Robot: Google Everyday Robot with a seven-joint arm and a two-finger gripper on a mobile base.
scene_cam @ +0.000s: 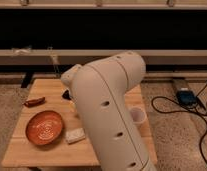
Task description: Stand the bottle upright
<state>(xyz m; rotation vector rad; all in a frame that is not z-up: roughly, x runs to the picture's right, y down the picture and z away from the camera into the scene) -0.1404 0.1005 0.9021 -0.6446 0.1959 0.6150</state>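
My big white arm (112, 115) fills the middle of the camera view and covers much of the wooden table (27, 150). Only a dark part of the gripper (67, 94) shows at the arm's left edge, above the table's middle. The bottle is hidden; I see no slim pale bottle anywhere. A small yellowish bit (72, 105) shows just below the gripper, and I cannot tell what it is. A white cup (137, 115) stands upright at the arm's right edge.
An orange-red bowl (44, 127) sits front left on the table, with a flat pale block (75, 135) to its right. A small brown-red object (34, 102) lies at the left edge. A blue device (186, 96) and black cables lie on the floor at the right.
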